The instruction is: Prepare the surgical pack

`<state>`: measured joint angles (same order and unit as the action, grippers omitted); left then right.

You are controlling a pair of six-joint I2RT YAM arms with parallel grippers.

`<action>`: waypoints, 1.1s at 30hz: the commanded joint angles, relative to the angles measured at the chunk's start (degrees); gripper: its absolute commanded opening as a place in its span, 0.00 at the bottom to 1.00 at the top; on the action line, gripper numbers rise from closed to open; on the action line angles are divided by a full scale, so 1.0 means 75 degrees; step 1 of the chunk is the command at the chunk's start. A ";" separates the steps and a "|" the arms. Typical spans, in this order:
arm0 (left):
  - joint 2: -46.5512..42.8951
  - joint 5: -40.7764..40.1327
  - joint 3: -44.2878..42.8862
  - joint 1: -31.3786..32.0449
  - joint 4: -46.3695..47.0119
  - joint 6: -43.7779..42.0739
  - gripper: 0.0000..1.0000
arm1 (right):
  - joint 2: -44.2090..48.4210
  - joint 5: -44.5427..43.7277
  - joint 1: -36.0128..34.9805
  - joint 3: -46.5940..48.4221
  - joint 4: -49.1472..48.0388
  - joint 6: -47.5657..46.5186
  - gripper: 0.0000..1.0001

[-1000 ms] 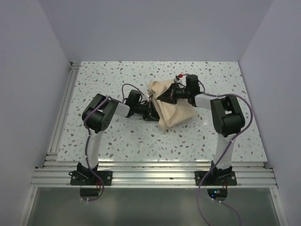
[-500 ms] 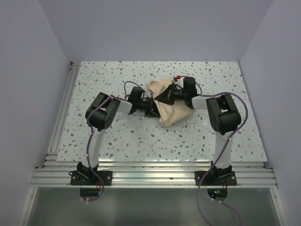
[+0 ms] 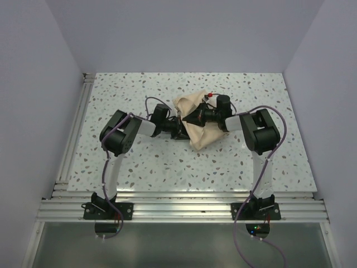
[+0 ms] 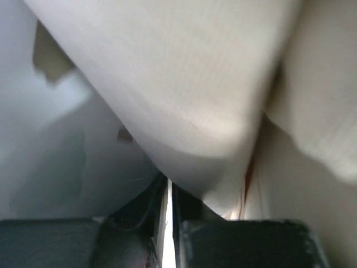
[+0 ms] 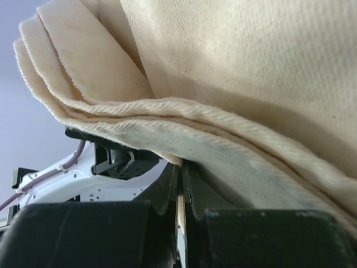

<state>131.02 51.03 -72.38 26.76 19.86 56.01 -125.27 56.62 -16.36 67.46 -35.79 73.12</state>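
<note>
Top external view: the beige wrap sheet (image 3: pixel 205 133) lies bunched near the middle of the speckled table (image 3: pixel 139 162), with both grippers meeting at its left upper edge.
What just changed: over the past second the right arm (image 3: pixel 259 131) has folded in a little toward the centre, lowering the right gripper (image 3: pixel 187 118) slightly over the bundle. The left gripper (image 3: pixel 179 127) has barely shifted, and the bundle has kept its place.
What it means: a flap is apparently being lowered over the heap, so folding looks under way, not finished. The cloth is still loose and lumpy.
Right gripper: clamped on the sheet. The right wrist view shows a thin strip of hemmed edge caught in the slit between the closed fingers, with layered folds rising above.
Left gripper: jaws almost together, and in the left wrist view a fold of cloth drops toward them. It appears pinched, though the blur leaves some doubt.
Sheet against grippers: touching both. The bulk spreads right of and nearer than the two fingertips, which stand just beside each other.
Contents: hidden, since nothing but fabric shows.
</note>
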 commanded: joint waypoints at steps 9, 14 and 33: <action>-0.1951 -0.1822 0.2442 -0.0615 0.0786 -0.0272 0.24 | 0.0074 0.0033 -0.0209 0.0578 0.2380 -0.1639 0.00; -0.3053 -0.2887 0.3345 -0.0721 0.0575 -0.0542 0.24 | 0.0448 -0.0318 -0.0233 0.0661 0.3116 -0.2049 0.07; -0.5026 -0.4555 0.2001 -0.1037 -0.1008 -0.2603 0.49 | 0.3868 -0.1841 0.0831 -0.0075 0.5042 -0.3785 0.52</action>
<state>93.17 16.80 -51.83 19.97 12.05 41.28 -101.47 46.48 -13.85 70.11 0.01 47.00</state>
